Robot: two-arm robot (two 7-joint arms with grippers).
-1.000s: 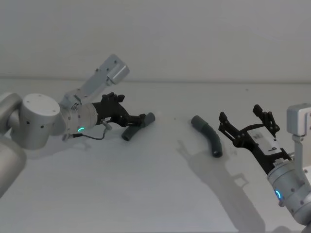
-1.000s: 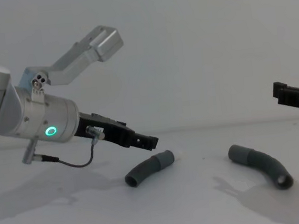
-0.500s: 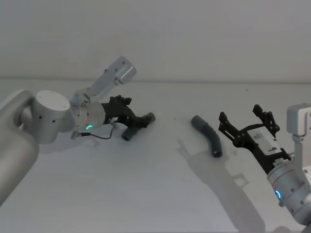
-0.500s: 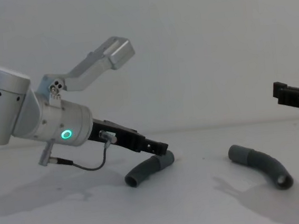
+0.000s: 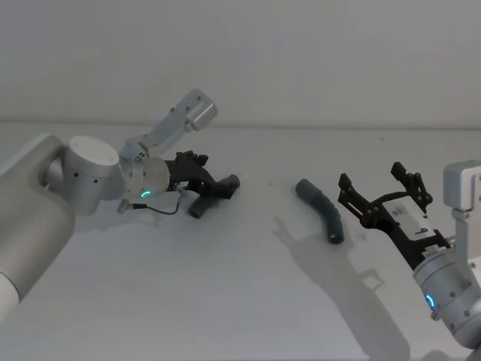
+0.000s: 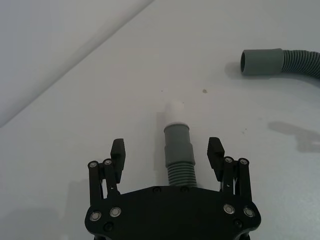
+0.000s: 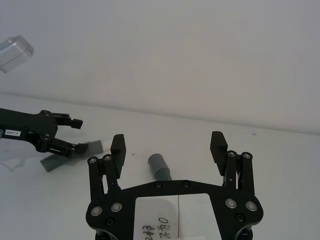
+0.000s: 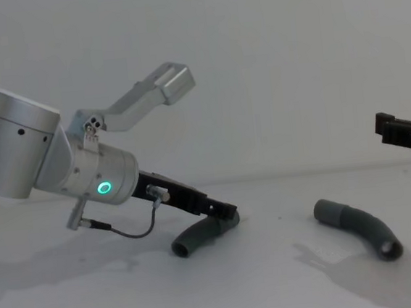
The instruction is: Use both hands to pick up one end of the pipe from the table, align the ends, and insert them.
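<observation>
The pipe lies in two dark grey curved pieces on the table [image 5: 225, 286]. The shorter piece [image 6: 177, 150], with its grey tip [image 6: 174, 113], sits between the fingers of my left gripper [image 6: 167, 150], which is open and low over it; its jaws stand apart on either side. The same gripper [image 8: 224, 212] covers that piece's [image 8: 193, 237] far end in the chest view. The longer piece [image 5: 322, 208] lies to the right, its collar mouth [image 7: 158, 163] facing away from my right gripper [image 7: 168, 145]. That gripper [image 5: 370, 176] hovers open, apart from the longer piece.
A plain pale wall rises behind the table's back edge [image 5: 301, 126]. The left arm's cable [image 8: 129, 233] loops down close to the surface. Open table stretches between the two pieces and toward the front.
My left gripper has moved forward and down, from above the shorter piece to straddling it near the table. The right arm and the longer piece have stayed still.
</observation>
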